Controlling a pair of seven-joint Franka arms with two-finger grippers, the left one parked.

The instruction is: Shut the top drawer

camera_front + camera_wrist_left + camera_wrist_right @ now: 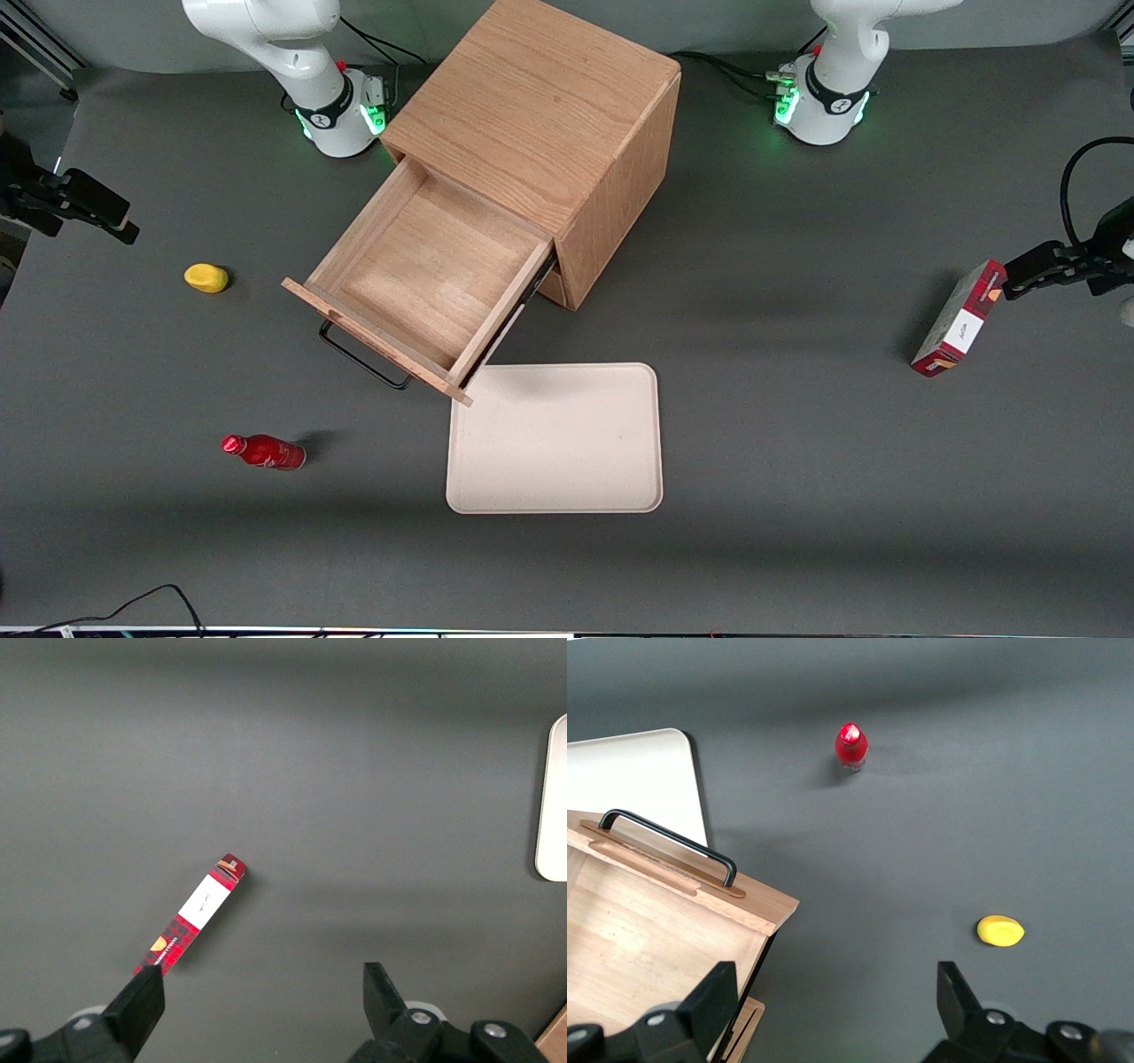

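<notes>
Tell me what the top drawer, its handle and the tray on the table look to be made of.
Top drawer: light oak-like wood with visible grain and a matte finish. It stands pulled open.
Handle: a thin black bar, probably painted metal wire with a slight sheen.
Tray: pale beige and matte, perhaps plastic or pressed fibre; unclear which.
The hand hovers open above bare mat to the side of the drawer.

The gripper, fingers apart, is hanging above bare mat beside the pulled-out top drawer. A cream tray is lying just before the drawer's front, a red bottle and yellow lemon farther off.
</notes>
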